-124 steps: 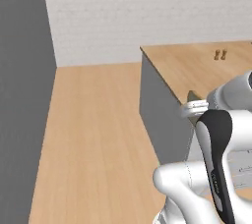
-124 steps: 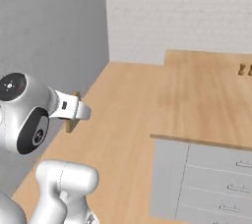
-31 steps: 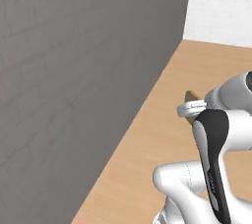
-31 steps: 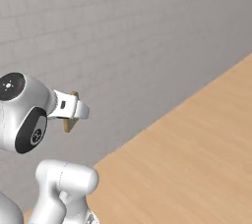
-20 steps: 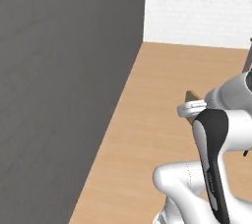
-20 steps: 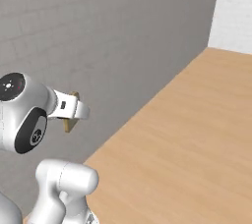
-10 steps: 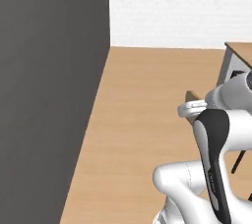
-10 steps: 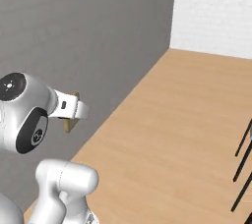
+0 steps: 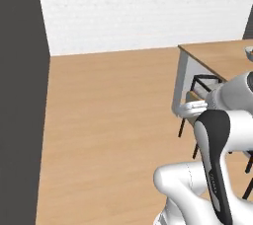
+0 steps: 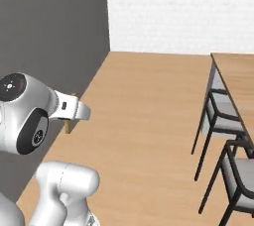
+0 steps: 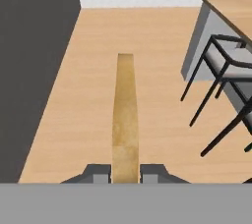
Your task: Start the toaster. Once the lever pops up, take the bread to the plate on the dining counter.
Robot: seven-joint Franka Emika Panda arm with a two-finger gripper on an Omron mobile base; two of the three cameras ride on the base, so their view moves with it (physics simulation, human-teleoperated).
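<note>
One slice, the bread (image 11: 125, 115), sits edge-on in my pincer (image 11: 125, 173), clamped tight between both fingers. I see the arm folded high over the wooden floor (image 9: 113, 120), hand level. Hand view adds two dark chairs (image 11: 221, 70) beside the dining counter (image 11: 231, 7), ahead to the right

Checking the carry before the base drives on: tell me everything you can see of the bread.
The bread is a pale tan slice, seen edge-on in the hand view as a thin strip, browner toward its upper end. It stands upright between the fingertips of the shut gripper, sticking forward over the wooden floor. In the right base view a small tan corner peeks below the hand.
</note>
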